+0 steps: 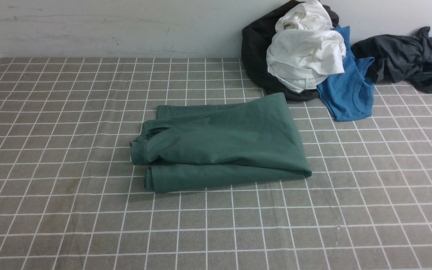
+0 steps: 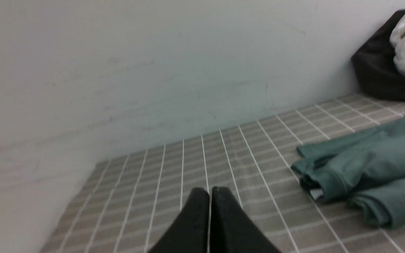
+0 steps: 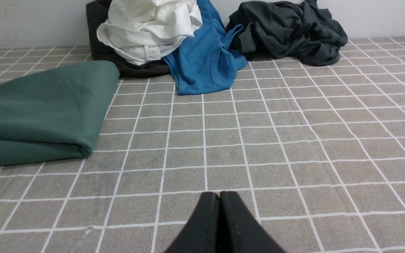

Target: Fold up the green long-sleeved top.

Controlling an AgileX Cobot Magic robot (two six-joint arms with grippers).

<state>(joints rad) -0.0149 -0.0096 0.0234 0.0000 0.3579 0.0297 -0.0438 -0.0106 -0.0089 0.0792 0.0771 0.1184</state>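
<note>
Both grippers, left (image 2: 209, 191) and right (image 3: 220, 196), have jaws pressed together and empty, flanking the folded top (image 1: 223, 144) mid-table, its long axis running left-right, neither arm clearly nearer.

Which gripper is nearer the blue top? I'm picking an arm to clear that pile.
Right, as far as the wrist views show. The right gripper, shut, faces the blue top across open cloth. The left gripper, shut, sits beyond the green top's far end.
</note>
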